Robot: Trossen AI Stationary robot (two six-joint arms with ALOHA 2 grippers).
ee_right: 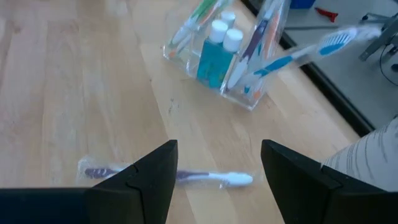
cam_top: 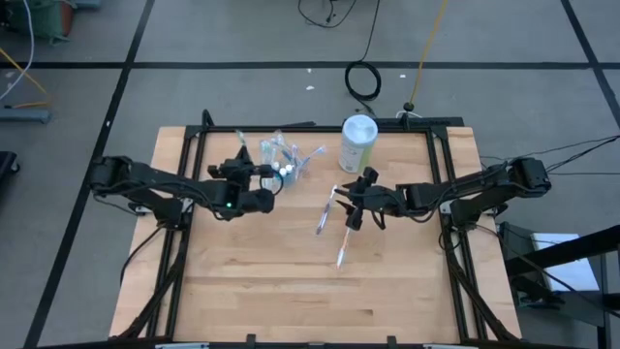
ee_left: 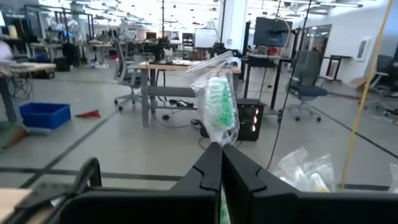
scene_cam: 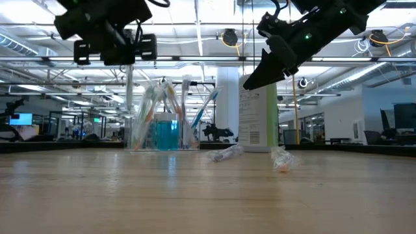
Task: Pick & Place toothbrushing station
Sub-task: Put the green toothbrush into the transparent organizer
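Observation:
The toothbrushing station, a clear cup (cam_top: 283,161) of wrapped toothbrushes and teal tubes, stands on its base at the table's far middle; it also shows in the low view (scene_cam: 162,127) and right wrist view (ee_right: 227,59). My left gripper (cam_top: 243,163) hovers just left of the cup, shut on a wrapped green toothbrush (ee_left: 219,102). My right gripper (cam_top: 355,206) is open and empty above the table; its fingers stand over a wrapped toothbrush (ee_right: 180,177) that lies flat on the wood. A second loose toothbrush (cam_top: 343,248) lies nearer the front. My left gripper pinches the green toothbrush, in its clear wrapper, between its two shut fingers (ee_left: 208,171). The bristle end (ee_left: 217,93) sticks out past the fingertips, clear of the table. The fingers lie level, pointing toward the far edge. The handle end hangs down below the fingers.
A tall pale-green canister (cam_top: 358,142) with a white lid stands right of the cup, close behind my right gripper. Bare wood (cam_top: 291,291) covers the near half of the table. Black frame rails (cam_top: 446,184) run along its sides.

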